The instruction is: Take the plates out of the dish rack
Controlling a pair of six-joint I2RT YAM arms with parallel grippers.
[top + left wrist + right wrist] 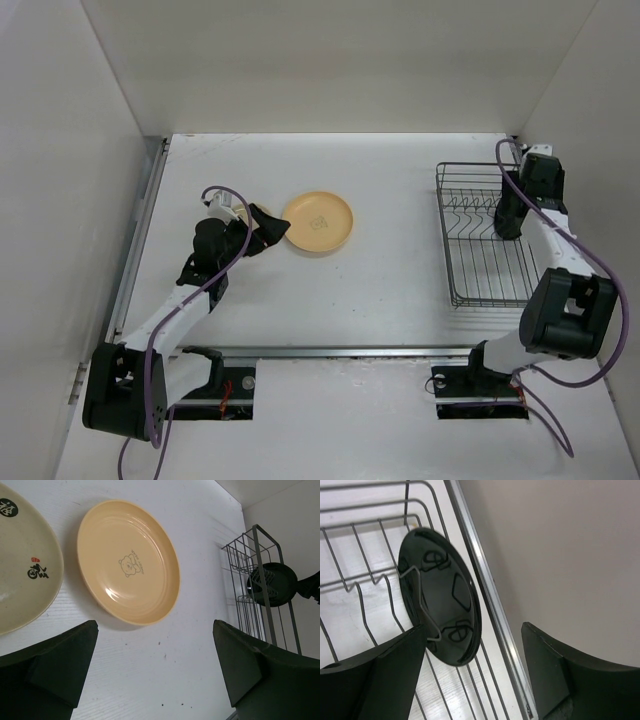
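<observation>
right claw gapes wide, empty, over the dark plate upright in the dish rack; best to straddle its rim squarely, then lift straight up.

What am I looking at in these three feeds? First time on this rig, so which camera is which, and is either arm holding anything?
The overhead view looks down on two robot arms bolted at the table's near edge. The other two feeds come from cameras on each wrist; the dark wedges at their bottom corners are that arm's own fingers.

The left gripper is open and empty, beside a peach-tan plate lying flat on the table. Its wrist view also shows a beige plate with dark markings next to it.

The right gripper is open over the wire dish rack, with a dark plate standing upright in the rack ahead of its fingers. It holds nothing yet.
</observation>
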